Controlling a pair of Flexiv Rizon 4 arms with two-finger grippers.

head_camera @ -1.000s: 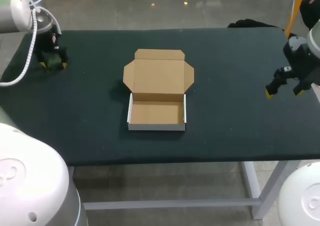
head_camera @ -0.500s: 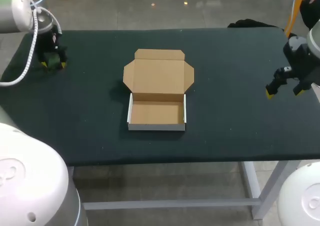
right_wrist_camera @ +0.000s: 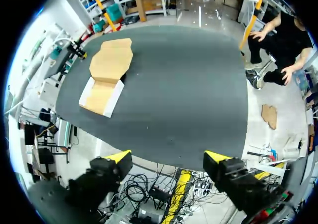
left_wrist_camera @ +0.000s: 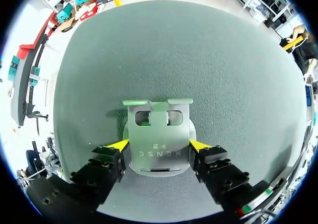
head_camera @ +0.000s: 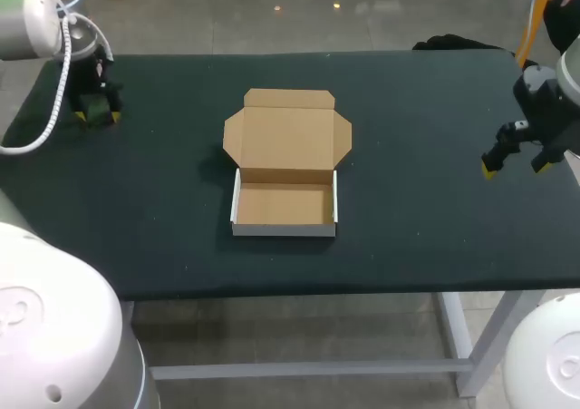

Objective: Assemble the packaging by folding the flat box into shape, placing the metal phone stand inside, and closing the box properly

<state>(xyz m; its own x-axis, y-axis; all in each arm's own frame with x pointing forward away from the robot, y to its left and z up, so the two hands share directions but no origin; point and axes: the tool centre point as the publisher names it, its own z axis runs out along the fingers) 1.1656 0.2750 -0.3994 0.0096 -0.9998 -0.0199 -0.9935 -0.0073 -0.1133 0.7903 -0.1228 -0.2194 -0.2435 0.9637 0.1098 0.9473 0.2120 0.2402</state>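
Note:
The metal phone stand lies flat on the dark table, grey with two cut-outs near its far edge. My left gripper is down over it at the table's far left corner, one yellow tip against each side of the stand. The cardboard box sits folded into a shallow tray in the middle of the table, its lid lying open and flat behind it. The box also shows at the upper left in the right wrist view. My right gripper hangs open above the table's right edge, nothing between its fingers.
The dark green table carries only the box and the stand. Bare surface lies between the box and each gripper. The table's right edge runs just under my right gripper.
The left gripper's fingers have drawn in on the stand's sides. The box and the right arm have not moved.

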